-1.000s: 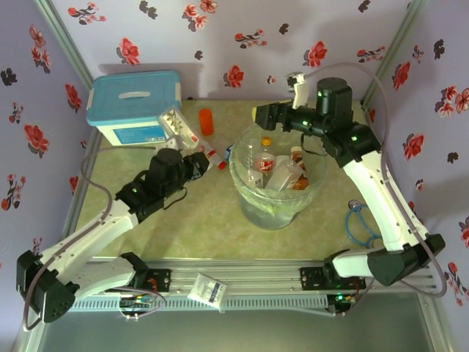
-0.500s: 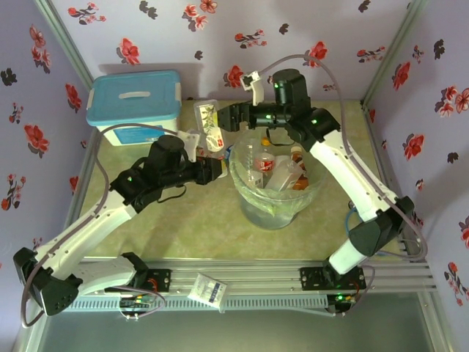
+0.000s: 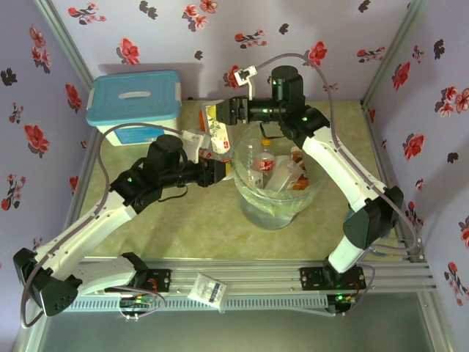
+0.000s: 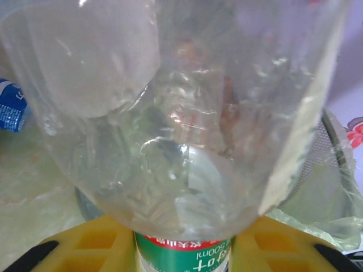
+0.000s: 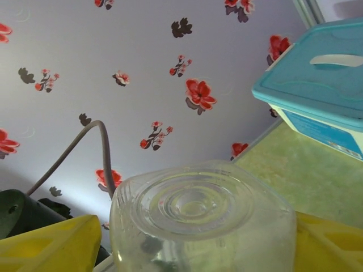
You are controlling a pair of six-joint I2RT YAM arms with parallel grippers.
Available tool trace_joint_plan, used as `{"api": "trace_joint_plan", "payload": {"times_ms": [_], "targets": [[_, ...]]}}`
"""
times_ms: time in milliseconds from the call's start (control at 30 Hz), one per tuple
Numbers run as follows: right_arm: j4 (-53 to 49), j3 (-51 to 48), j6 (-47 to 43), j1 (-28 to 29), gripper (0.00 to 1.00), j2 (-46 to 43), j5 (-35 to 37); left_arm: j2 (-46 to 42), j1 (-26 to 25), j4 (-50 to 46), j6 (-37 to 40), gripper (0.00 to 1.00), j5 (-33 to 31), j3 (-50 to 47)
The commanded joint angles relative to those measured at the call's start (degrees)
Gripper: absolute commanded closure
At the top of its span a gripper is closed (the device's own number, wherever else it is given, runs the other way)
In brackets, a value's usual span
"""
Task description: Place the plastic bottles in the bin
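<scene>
**Bottle Poised at Bin's Edge**

The left tool (image 4: 184,246) clamps a clear bottle (image 4: 170,136) at its green label, just left of the bin (image 3: 267,214). It is likely light, slick and thin-walled, so the stiffer labelled end suits a grip. Its long axis runs across the fingers, base towards the right tool. Beyond, the right tool (image 5: 198,246) flanks a bottle base; whether it grips is unclear.

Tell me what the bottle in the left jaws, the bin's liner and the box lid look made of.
Bottle: clear, glossy thin plastic; you see through it, with sharp highlights.
Liner: thin, pale green plastic film, wrinkled and translucent.
Box lid: opaque blue, probably moulded hard plastic, smooth with a moulded handle recess.
</scene>
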Motion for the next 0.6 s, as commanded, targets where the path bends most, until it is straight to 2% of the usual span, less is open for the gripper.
{"api": "trace_joint_plan", "payload": {"times_ms": [0, 67, 233, 300, 367, 500, 567], "targets": [[3.2, 0.1, 0.9, 0.0, 0.19, 0.2, -4.5, -0.7, -0.3, 3.9, 1.2, 0.81, 3.1, -0.7], [1.4, 0.6, -0.4, 0.0, 0.2, 0.6, -4.7, -0.7, -0.3, 4.3, 1.3, 0.81, 3.4, -0.4], [3.8, 0.0, 0.8, -0.3, 0.33, 0.6, -5.4, -0.6, -0.2, 4.5, 1.2, 0.8, 3.3, -0.2], [4.4, 0.0, 1.0, -0.4, 0.37, 0.5, -5.0, -0.7, -0.1, 4.7, 1.0, 0.76, 3.2, -0.6], [4.9, 0.1, 1.3, -0.7, 0.39, 0.4, -4.3, -1.3, 0.3, 5.0, 0.7, 0.6, 2.4, -1.1], [8.0, 0.6, 3.6, -1.2, 0.43, 0.3, -2.1, -2.7, 0.9, 3.6, 0.4, 0.34, -1.2, -1.4], [11.5, 0.4, 6.2, -1.3, 0.45, 0.1, -0.4, -2.6, 0.9, 1.7, 0.6, 0.15, -2.7, -1.0]]}}
